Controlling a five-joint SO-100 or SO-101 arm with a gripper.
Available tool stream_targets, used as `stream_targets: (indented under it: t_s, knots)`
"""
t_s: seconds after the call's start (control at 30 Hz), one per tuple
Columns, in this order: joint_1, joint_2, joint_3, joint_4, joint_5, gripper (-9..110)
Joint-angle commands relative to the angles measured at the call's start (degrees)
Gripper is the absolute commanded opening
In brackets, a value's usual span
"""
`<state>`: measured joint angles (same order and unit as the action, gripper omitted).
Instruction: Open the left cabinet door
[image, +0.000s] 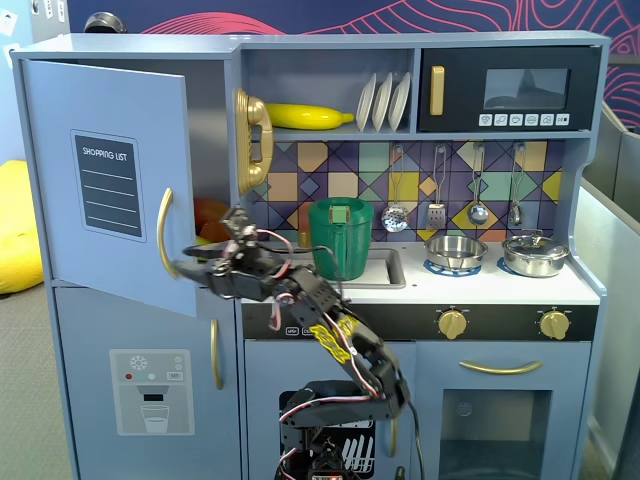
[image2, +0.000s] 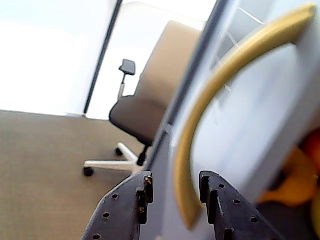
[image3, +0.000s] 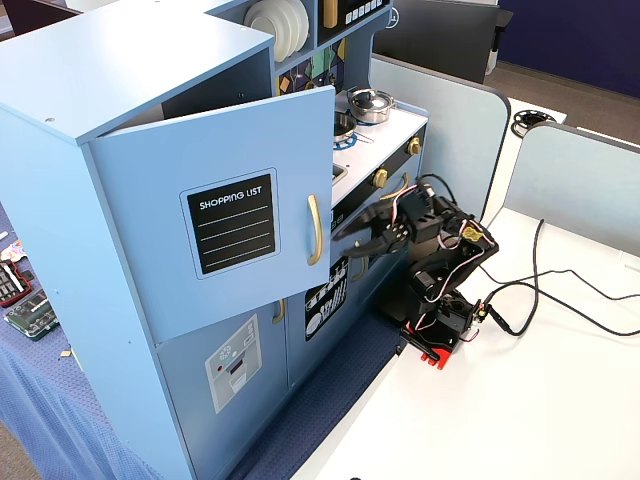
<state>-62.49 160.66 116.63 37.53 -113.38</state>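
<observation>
From my remote seat, the left cabinet door (image: 105, 180) looks like smooth matt painted board, its chalkboard panel (image: 107, 186) flat matt black. The handle (image: 163, 233) reads as satin gold plastic. The gripper (image: 192, 270) looks like matt black printed plastic, slightly grainy in the wrist view. The pots (image: 455, 250) shine like polished metal; the banana (image: 306, 116) is glossy plastic.

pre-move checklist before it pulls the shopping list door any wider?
1. Door off its latch: ok, it stands partly open in both fixed views.
2. Gold handle between the fingers: not ok, it lies beyond them in the wrist view.
3. Gripper closed on the handle: not ok.
4. Swing path ahead of the door: ok, nothing in front of it in a fixed view.
5. Arm cable slack: ok.
</observation>
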Motion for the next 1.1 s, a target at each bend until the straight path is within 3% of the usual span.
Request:
stream_targets:
  t_s: [0.0,0.2,0.37,0.77,1.07]
  knots:
    - [7.9,5.2,0.2,2.6,3.1,1]
    - [25.9,1.5,-1.3,7.4,13.4,0]
    - [28.6,-7.2,-2.1,3.4,10.7,0]
    - [16.4,-22.9,-7.6,-4.2,5.6,0]
    - [-1.4,-26.7,-10.0,-10.2,-0.7,0]
